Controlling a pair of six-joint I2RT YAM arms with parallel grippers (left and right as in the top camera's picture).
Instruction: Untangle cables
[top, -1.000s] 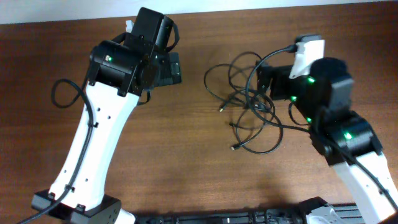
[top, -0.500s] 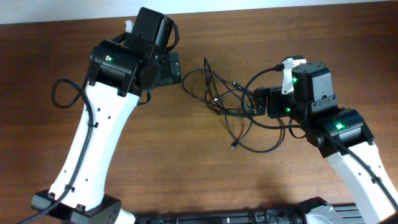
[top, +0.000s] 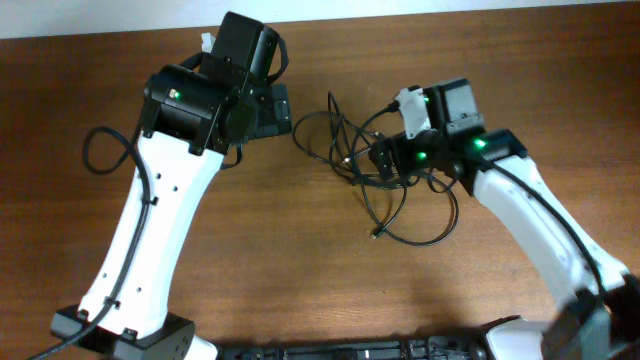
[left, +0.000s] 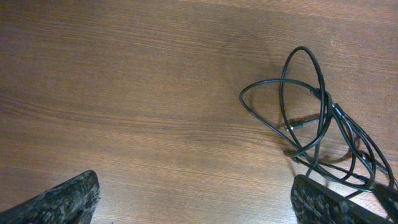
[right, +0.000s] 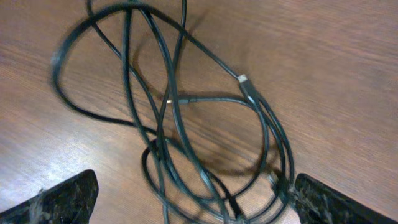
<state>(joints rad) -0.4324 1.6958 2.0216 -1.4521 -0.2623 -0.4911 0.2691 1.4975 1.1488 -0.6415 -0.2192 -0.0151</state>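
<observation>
Cables, thin black cords looped into one heap (top: 352, 165), lie right of the middle of the brown wooden surface (top: 300, 270), nearer its far edge. From overhead the left end effector (top: 283, 110) sits beside the heap and the right end effector (top: 385, 160) over it.

Left wrist view: fingers spread wide, empty, with the loops off to one side.

Right wrist view: fingers spread above the tangle, nothing pinched.

Looks like the reach-in step to me. The next move calls for closing on a single strand.

Tangled black cables (top: 372, 175), seemingly flat
</observation>
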